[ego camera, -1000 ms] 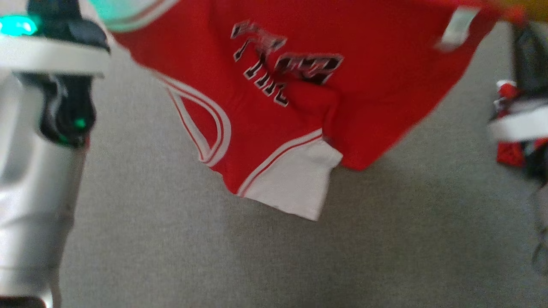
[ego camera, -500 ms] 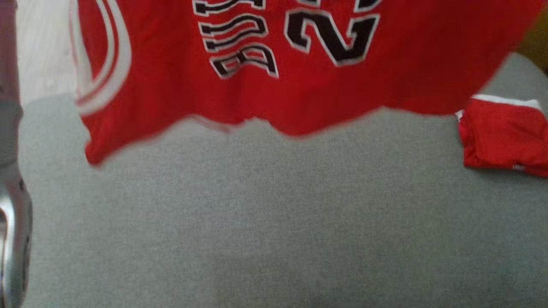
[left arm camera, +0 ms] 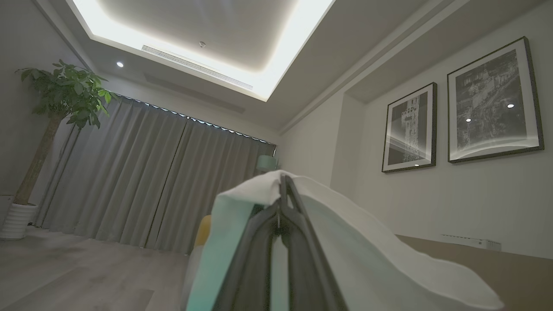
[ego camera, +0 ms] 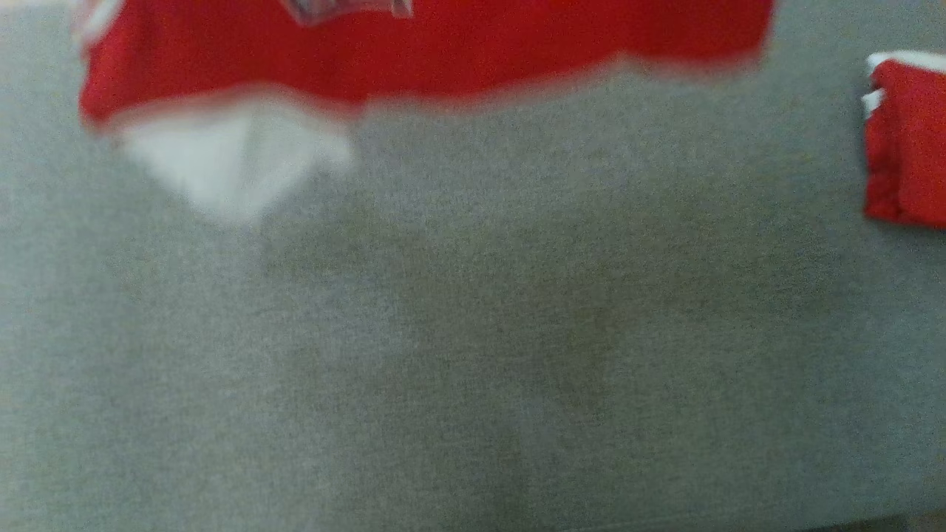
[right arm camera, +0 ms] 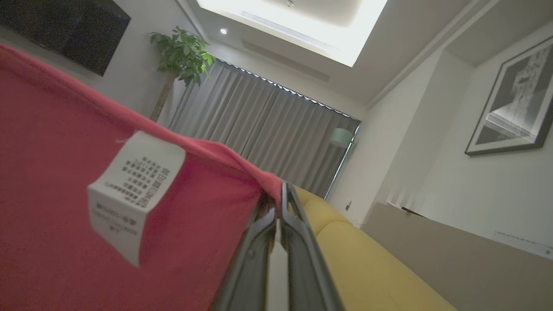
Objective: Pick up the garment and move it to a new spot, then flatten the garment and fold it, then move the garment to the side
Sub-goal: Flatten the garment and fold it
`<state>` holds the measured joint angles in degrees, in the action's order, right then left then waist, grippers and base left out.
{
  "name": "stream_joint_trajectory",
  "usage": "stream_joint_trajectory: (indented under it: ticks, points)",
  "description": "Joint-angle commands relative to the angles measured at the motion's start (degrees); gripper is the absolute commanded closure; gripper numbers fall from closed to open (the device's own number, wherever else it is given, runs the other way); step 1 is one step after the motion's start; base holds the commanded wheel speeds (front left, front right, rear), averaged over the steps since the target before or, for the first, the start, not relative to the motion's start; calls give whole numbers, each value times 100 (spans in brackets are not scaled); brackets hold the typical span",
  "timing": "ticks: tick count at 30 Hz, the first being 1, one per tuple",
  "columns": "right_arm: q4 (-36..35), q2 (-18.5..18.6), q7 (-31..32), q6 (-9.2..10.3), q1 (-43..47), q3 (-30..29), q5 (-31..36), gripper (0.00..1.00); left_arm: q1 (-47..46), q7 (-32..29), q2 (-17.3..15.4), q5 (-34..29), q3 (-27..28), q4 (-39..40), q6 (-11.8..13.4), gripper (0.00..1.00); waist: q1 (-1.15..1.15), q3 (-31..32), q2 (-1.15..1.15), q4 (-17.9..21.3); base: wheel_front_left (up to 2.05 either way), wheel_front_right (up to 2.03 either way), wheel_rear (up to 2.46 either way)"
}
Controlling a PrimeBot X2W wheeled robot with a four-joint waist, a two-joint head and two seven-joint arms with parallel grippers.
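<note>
Since the earlier frame the head camera has shifted, and the garment (ego camera: 421, 52) now crosses the top of the frame as a blurred red hem, its white panel (ego camera: 229, 162) drooping at upper left. The left gripper (left arm camera: 285, 185) has its jaws pinched shut on pale fabric; the right gripper (right arm camera: 281, 190) clamps the red edge near the care label (right arm camera: 129, 194). The cloth hangs below both, long axis left to right. I judge the grey surface (ego camera: 473, 332) beneath gives room, with the folded red piece (ego camera: 905, 140) at the right edge well apart.
</note>
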<state>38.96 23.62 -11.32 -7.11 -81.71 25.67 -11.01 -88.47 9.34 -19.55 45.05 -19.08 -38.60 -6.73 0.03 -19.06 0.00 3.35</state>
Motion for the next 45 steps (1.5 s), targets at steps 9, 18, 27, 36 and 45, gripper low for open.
stream_joint_trajectory:
  ticks: [9, 18, 27, 36, 45]
  points:
    - [345, -133, -360, -37, -393, -386, 679, 100, -221, 128, -427, 952, -537, 722, -73, 100, -3, -741, 0, -331, 0, 0, 0]
    - [342, 75, -366, -37, 1140, -96, 585, 100, 2112, 388, -1150, 2005, -1117, 1762, -75, 100, -3, -680, 0, -553, 0, 0, 0]
    - [-938, 687, -367, -37, 4368, -594, 60, 100, 5616, 556, -1726, 2019, -1284, 3148, 110, 100, -3, -44, 0, -584, 0, 0, 0]
    - [-2804, 513, -363, -37, 7312, -1608, 350, 100, 8608, 564, -1503, 1785, -948, 4472, 814, 100, -3, 355, 0, -393, 0, 0, 0]
    - [-3908, 357, 72, -37, 8663, -2049, 411, 100, 9525, 564, -1414, 1969, -775, 5395, 1027, 100, -3, 502, 0, -368, 0, 0, 0]
